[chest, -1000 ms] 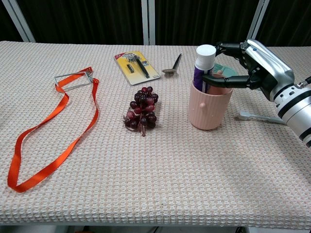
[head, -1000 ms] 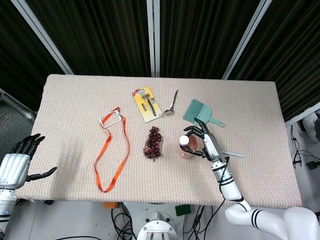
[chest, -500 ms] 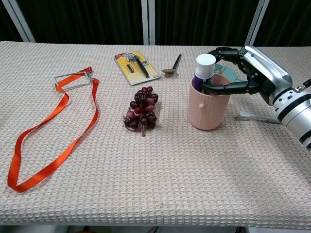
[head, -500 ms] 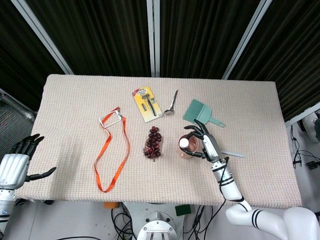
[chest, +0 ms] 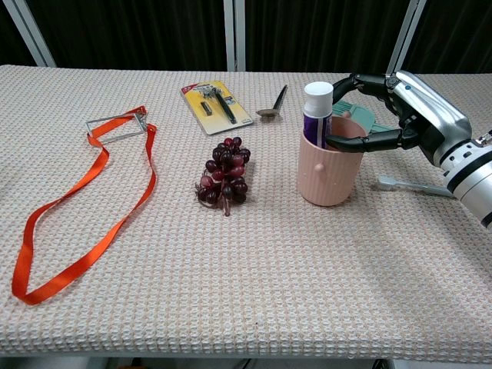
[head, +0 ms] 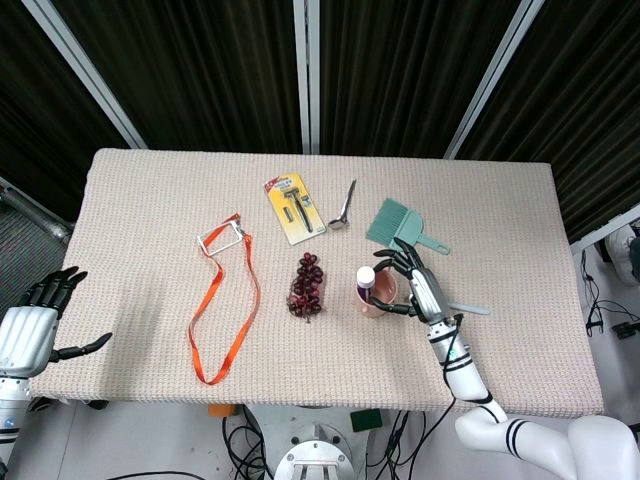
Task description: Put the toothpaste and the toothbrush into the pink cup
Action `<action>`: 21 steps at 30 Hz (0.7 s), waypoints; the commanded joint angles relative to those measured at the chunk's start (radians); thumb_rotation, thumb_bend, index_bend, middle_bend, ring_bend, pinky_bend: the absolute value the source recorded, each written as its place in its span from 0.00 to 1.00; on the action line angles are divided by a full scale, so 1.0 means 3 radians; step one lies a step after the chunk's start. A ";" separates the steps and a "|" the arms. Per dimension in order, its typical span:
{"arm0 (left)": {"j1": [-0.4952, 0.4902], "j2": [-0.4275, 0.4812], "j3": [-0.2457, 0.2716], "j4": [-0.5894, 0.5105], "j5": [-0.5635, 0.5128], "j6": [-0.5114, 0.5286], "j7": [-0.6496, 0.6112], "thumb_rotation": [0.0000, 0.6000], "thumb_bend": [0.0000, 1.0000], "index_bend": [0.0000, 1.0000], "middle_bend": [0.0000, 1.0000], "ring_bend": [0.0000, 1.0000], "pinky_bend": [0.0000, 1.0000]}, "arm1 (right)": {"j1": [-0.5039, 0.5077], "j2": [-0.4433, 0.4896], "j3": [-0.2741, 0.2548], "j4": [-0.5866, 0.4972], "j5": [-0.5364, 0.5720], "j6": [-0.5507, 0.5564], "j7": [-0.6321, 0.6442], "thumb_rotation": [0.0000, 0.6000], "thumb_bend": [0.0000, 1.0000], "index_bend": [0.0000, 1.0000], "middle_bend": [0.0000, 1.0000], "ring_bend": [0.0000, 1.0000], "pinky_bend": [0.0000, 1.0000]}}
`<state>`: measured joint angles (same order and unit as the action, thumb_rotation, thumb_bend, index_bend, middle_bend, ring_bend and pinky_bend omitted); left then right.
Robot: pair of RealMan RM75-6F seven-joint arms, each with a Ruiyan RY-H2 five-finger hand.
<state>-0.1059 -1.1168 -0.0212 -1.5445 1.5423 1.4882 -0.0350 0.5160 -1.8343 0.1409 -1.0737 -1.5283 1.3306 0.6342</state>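
Observation:
The pink cup (chest: 327, 173) (head: 380, 302) stands right of the table's middle. A purple toothpaste tube with a white cap (chest: 317, 108) (head: 366, 275) stands inside it, leaning on the left rim. My right hand (chest: 419, 115) (head: 420, 285) hovers just right of the cup with its fingers spread. Its thumb reaches over the rim, and it holds nothing. The grey toothbrush (chest: 411, 184) (head: 467, 308) lies flat on the cloth to the right of the cup, under that hand's wrist. My left hand (head: 30, 330) hangs open off the table's left edge.
A bunch of dark grapes (chest: 225, 175) lies left of the cup. An orange lanyard (chest: 84, 207) sprawls at the left. At the back lie a yellow razor pack (chest: 215, 104), a spoon (chest: 274, 102) and a green brush (head: 405, 227).
My right hand let go of the toothpaste and opened wider. The tube settled into the cup and now leans on its left rim.

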 commanded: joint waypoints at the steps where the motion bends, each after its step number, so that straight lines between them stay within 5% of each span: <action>1: 0.0000 0.0002 0.0000 -0.0004 0.0001 -0.0001 0.0005 0.45 0.08 0.12 0.09 0.10 0.21 | -0.0012 0.0011 -0.0002 0.0015 -0.0013 0.0028 0.0025 1.00 0.36 0.38 0.26 0.00 0.00; 11: -0.0002 0.0008 -0.0002 -0.0021 0.0015 0.0012 0.0013 0.44 0.08 0.12 0.09 0.10 0.21 | -0.0160 0.0123 0.0065 -0.0044 -0.0114 0.0504 -0.0052 1.00 0.34 0.25 0.26 0.00 0.00; 15: 0.0004 0.0003 0.0003 0.0007 -0.0007 -0.0005 -0.0001 0.44 0.08 0.12 0.09 0.10 0.21 | -0.0348 0.0360 0.0168 -0.0224 0.0072 0.0648 -0.0717 1.00 0.40 0.25 0.30 0.00 0.00; 21: -0.0008 -0.0044 0.0012 0.0046 0.0008 -0.0026 -0.0035 0.44 0.08 0.12 0.09 0.10 0.21 | -0.0519 0.0964 0.0047 -0.0767 0.0413 0.0237 -0.1812 1.00 0.56 0.33 0.31 0.00 0.00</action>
<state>-0.1085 -1.1300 -0.0178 -1.5305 1.5451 1.4804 -0.0453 0.4079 -1.6645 0.1717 -1.1911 -1.4770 1.4701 0.2797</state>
